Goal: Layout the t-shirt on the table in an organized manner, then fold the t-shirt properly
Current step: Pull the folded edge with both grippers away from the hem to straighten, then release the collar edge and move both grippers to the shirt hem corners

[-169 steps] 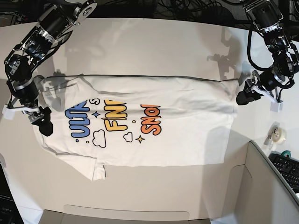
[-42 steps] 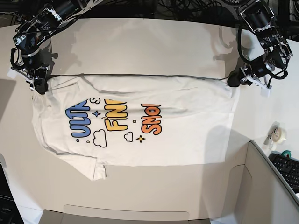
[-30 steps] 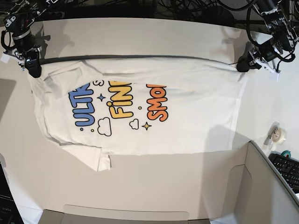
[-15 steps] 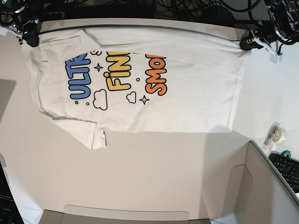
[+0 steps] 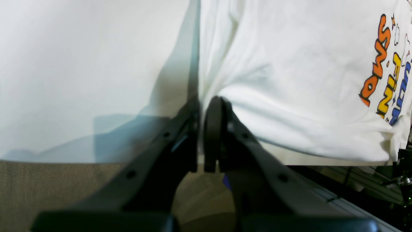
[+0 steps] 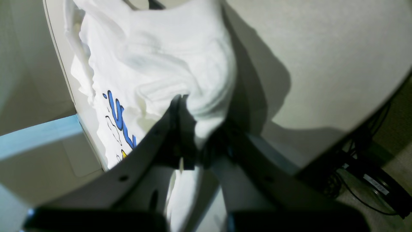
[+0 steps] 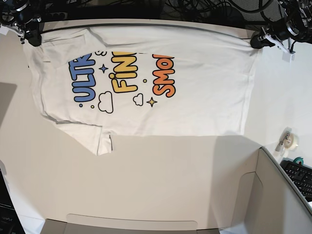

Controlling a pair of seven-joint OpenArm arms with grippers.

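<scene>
Left wrist: my left hand pinches the t-shirt edge. Right wrist: my right hand clamps bunched cloth. Base: tape roll and keyboard at desk right edge; shirt stretched along far edge, long axis left-right.

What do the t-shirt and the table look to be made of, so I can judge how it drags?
The t-shirt: soft white knit, likely cotton; it creases and bunches limply where pinched, matte, with a smooth printed graphic. The table: hard, smooth off-white board, matte with a faint sheen, probably laminate.
</scene>
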